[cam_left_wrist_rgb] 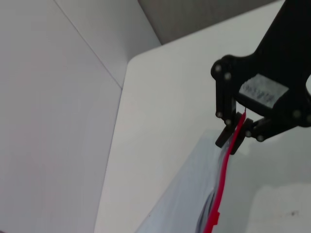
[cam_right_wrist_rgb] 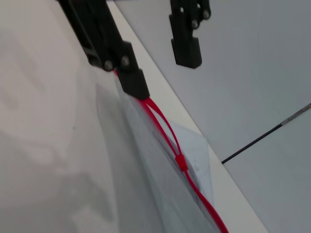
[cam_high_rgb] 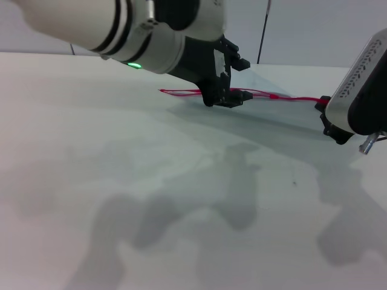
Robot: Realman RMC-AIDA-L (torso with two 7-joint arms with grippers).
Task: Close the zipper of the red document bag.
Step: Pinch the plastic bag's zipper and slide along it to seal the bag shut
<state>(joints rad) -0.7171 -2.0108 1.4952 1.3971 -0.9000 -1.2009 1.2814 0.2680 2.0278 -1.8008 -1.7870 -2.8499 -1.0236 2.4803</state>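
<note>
The red document bag [cam_high_rgb: 260, 81] is a pale translucent pouch at the table's far side, and its long red edge is raised. The zipper [cam_high_rgb: 290, 98] runs along that edge. Its slider [cam_right_wrist_rgb: 180, 162] sits between the two grippers, and the strands toward the left gripper are split apart. My left gripper [cam_high_rgb: 222, 98] is open at the zipper's middle: one finger [cam_right_wrist_rgb: 131, 82] rests on the red strip, the other [cam_right_wrist_rgb: 187, 46] hangs clear. My right gripper [cam_left_wrist_rgb: 237, 138] is shut on the zipper's right end [cam_high_rgb: 319, 100].
The white table [cam_high_rgb: 121, 181] spreads toward me, crossed by arm shadows. Its far edge [cam_left_wrist_rgb: 131, 63] lies just behind the bag, near the wall. A thin black rod [cam_high_rgb: 263, 30] stands behind the table.
</note>
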